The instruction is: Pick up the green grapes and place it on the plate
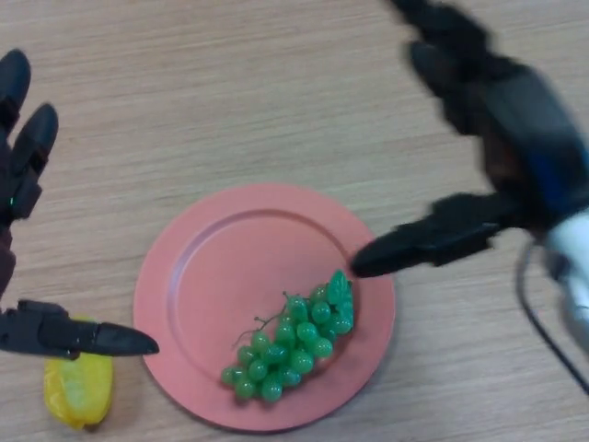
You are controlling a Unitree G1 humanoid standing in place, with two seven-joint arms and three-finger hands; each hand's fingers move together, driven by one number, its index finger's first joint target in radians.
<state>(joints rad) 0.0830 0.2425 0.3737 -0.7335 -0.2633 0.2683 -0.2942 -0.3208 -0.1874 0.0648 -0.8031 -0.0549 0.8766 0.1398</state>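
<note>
A bunch of green grapes lies on the lower right part of a round pink plate in the head view. My right hand hovers above and to the right of the plate, open, its thumb reaching toward the plate's right rim just above the grapes; it holds nothing. At the left edge my left hand is open with straight fingers, its thumb stretching toward the plate's left rim.
A yellow fruit-like object lies on the wooden table at the bottom left, just left of the plate and under my left thumb.
</note>
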